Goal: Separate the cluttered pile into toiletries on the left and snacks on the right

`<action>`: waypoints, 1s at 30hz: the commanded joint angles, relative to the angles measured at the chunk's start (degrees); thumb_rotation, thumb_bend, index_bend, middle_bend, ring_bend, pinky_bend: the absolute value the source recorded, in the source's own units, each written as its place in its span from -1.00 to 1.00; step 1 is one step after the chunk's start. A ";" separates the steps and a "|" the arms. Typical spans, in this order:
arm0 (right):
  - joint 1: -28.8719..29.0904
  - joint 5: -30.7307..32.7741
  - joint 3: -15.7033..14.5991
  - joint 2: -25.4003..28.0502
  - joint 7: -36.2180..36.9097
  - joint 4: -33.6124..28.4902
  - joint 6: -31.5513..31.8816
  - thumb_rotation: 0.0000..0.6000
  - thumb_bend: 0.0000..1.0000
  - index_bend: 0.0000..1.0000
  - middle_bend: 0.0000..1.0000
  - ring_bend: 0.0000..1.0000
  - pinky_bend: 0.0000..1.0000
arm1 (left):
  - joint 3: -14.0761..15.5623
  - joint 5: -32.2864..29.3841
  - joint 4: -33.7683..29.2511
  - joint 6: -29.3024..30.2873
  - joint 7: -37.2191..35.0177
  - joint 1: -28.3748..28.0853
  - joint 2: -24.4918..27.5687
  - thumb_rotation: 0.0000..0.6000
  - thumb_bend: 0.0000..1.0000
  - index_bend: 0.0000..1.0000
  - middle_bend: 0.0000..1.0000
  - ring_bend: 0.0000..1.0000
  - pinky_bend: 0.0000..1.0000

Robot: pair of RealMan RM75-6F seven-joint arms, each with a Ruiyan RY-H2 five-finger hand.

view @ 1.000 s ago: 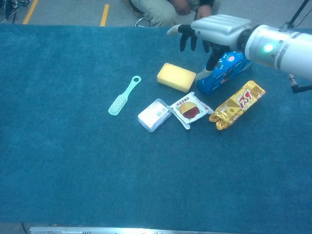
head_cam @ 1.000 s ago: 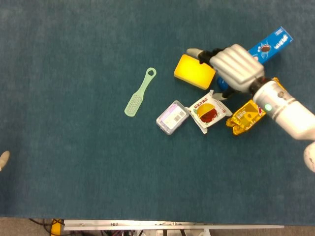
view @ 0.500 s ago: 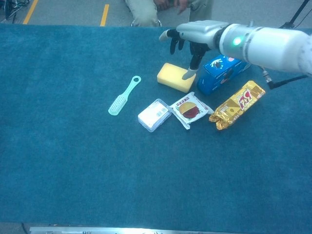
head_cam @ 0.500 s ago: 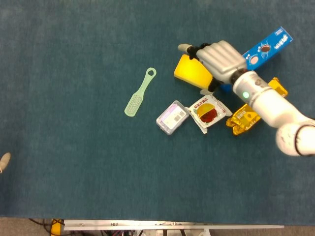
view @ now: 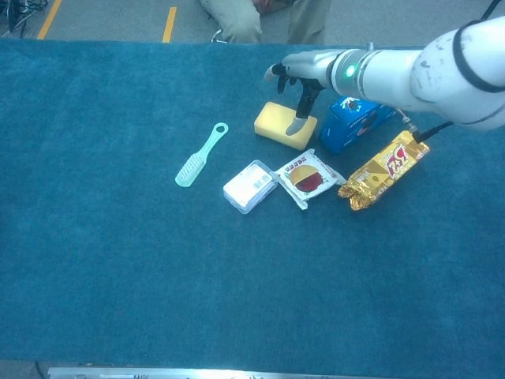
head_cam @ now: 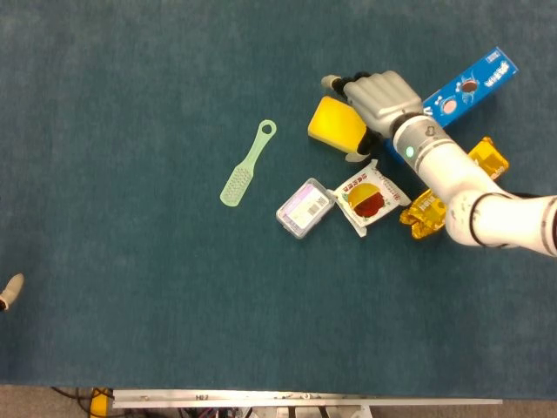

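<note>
A yellow sponge [head_cam: 335, 124] [view: 278, 123] lies on the cloth beside the other items. My right hand [head_cam: 379, 94] [view: 306, 66] hovers over its right end, fingers spread above the far edge and the thumb [view: 297, 123] touching the sponge's near right side; it grips nothing. A blue snack box [head_cam: 466, 85] [view: 357, 121] lies right of the hand. A gold snack wrapper [head_cam: 421, 214] [view: 384, 169], a white-and-red snack packet [head_cam: 369, 197] [view: 307, 178], a clear box with a purple label [head_cam: 305, 207] [view: 249, 186] and a green brush [head_cam: 247, 164] [view: 200, 154] lie nearby. Only a tip of my left hand [head_cam: 10, 290] shows.
Blue carpet-like cloth [head_cam: 130, 287] covers the table. A person's legs [view: 260, 16] stand beyond the far edge in the chest view. A metal rail [head_cam: 305, 401] runs along the near edge.
My right hand has moved left and down from above the blue box to over the sponge, with the thumb now touching it. The left fingertip has slid lower.
</note>
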 commanded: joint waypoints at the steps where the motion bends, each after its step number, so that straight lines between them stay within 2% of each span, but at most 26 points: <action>1: 1.37 2.48 -1.63 -1.51 -0.76 2.20 -0.41 0.80 -1.00 -0.88 -0.57 -0.71 -0.46 | 0.06 0.05 0.06 -0.03 0.03 0.02 -0.16 1.00 -0.47 -0.84 -0.88 -0.93 -0.83; 7: 2.74 5.52 -3.50 -3.55 -1.25 4.59 -1.87 0.81 -1.00 -0.88 -0.58 -0.71 -0.46 | 0.21 0.04 0.04 0.00 0.13 0.14 -0.15 1.00 -0.47 -0.84 -0.88 -0.93 -0.83; 13: 3.55 5.71 -4.28 -4.15 -0.62 3.94 -3.51 0.80 -1.00 -0.88 -0.58 -0.71 -0.46 | 0.34 0.01 0.16 0.06 0.07 0.30 -0.13 1.00 -0.47 -0.84 -0.88 -0.93 -0.83; 23: 3.87 1.44 -3.29 -2.19 3.68 -2.47 -6.47 0.80 -1.00 -0.88 -0.59 -0.71 -0.46 | 0.33 0.05 0.75 0.13 -0.44 0.38 -0.41 1.00 -0.47 -0.84 -0.88 -0.93 -0.83; 30: 3.40 -4.48 -0.69 -2.76 7.98 -5.19 -6.90 0.79 -1.00 -0.88 -0.59 -0.71 -0.46 | 0.38 0.08 0.85 0.61 -0.57 0.69 -0.20 1.00 -0.47 -0.84 -0.88 -0.93 -0.83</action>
